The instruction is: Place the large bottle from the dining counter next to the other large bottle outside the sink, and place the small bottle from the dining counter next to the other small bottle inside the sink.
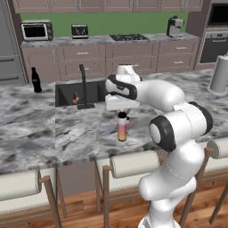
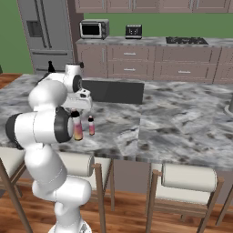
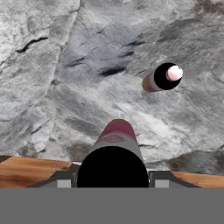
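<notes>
The gripper (image 1: 122, 110) is reaching down over the large bottle (image 1: 122, 129) at the centre of the left base frame, its fingers pinching the dark cap. In the hand view that cap is blocking most of the bottle (image 3: 114, 136) beneath it, and the finger pads (image 3: 64, 181) are barely peeking out at either side. The small bottle (image 3: 161, 78) is standing just beside it on the dining counter (image 1: 31, 124), half hidden behind it in the left base view. At upper left, the other large bottle (image 1: 35, 81) is standing beside the sink (image 1: 67, 92); its label is unreadable. The other small bottle (image 1: 75, 98) is showing inside the basin, too small to make out.
</notes>
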Robot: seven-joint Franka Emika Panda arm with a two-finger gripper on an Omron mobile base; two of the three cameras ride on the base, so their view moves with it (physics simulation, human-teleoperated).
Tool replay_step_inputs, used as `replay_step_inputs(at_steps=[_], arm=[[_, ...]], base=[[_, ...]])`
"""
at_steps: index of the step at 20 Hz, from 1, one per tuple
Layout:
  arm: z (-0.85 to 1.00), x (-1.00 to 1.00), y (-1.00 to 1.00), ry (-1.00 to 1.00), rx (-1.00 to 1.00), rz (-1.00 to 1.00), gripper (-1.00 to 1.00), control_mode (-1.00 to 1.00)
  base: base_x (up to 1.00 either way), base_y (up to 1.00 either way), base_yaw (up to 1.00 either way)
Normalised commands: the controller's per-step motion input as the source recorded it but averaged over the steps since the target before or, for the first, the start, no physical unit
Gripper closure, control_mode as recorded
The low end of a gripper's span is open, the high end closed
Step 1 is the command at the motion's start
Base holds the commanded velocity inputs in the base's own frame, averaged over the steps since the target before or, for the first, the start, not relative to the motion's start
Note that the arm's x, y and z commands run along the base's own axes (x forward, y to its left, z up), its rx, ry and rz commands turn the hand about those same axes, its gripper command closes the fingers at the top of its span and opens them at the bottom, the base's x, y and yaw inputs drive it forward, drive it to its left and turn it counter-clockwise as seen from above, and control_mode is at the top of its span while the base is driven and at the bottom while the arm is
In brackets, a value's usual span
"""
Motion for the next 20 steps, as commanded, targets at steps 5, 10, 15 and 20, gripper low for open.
replay_step_inputs(at_steps=[5,10,15,20], arm=[[0.73,-0.51,-0.23,0.00,0.02,0.16,1.00,-1.00],[0.67,-0.66,-0.08,0.00,0.03,0.17,1.00,-1.00],[0.58,-0.69,0.00,0.00,0.00,0.15,1.00,-1.00],[0.32,-0.79,0.00,0.00,0.00,0.12,1.00,-1.00]], base=[[0.00,0.00,0.00],[0.00,0.00,0.00],[0.00,0.00,0.00],[0.00,0.00,0.00]])
